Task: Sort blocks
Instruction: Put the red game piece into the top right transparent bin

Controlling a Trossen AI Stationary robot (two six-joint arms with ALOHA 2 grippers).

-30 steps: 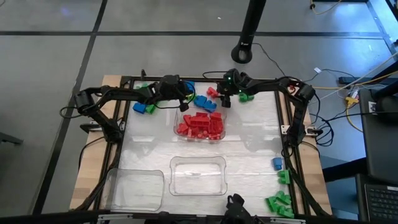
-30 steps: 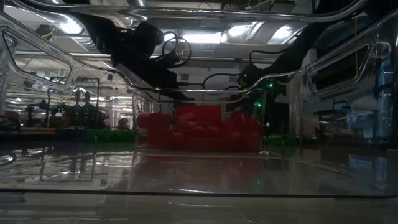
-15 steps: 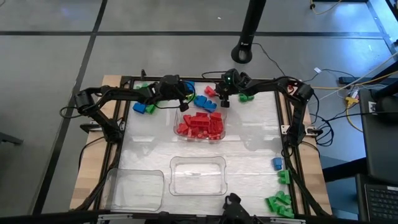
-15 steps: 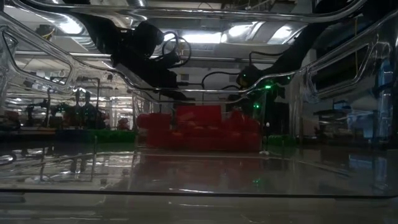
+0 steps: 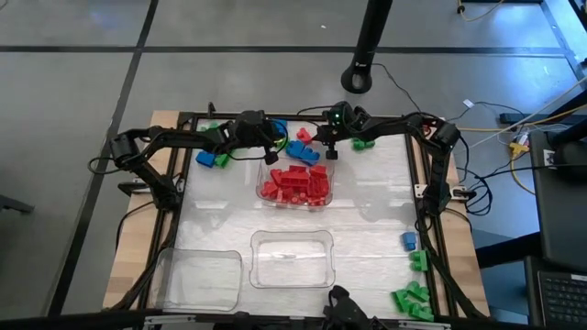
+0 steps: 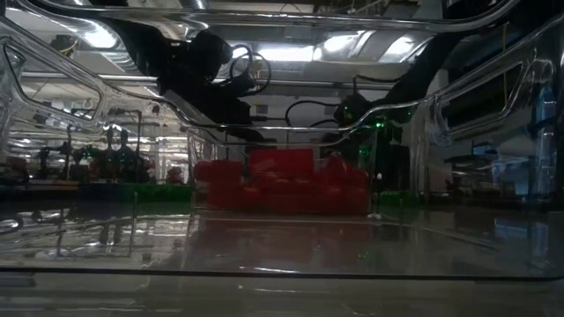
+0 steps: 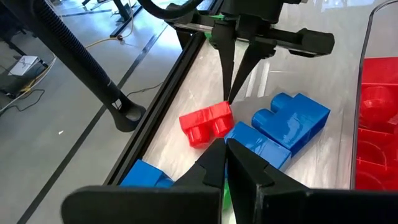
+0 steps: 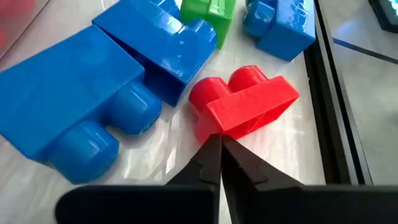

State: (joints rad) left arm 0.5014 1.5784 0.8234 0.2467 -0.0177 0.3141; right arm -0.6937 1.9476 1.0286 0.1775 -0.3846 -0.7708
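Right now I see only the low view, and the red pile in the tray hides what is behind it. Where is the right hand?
Observer: The right hand is down at a loose red block beyond the red-filled tray.
Operator: Does it hold that block?
Observer: It seems not: its fingers are shut together, tips against the block's side.
Operator: And the left hand?
Observer: The left hand is shut too, close to the blue blocks beside that red block.

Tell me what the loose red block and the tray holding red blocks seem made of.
Red block: apparently moulded hard plastic, glossy; highlights glint on its rounded studs.
Tray: seemingly clear rigid plastic, shiny; its red contents show through the wall.
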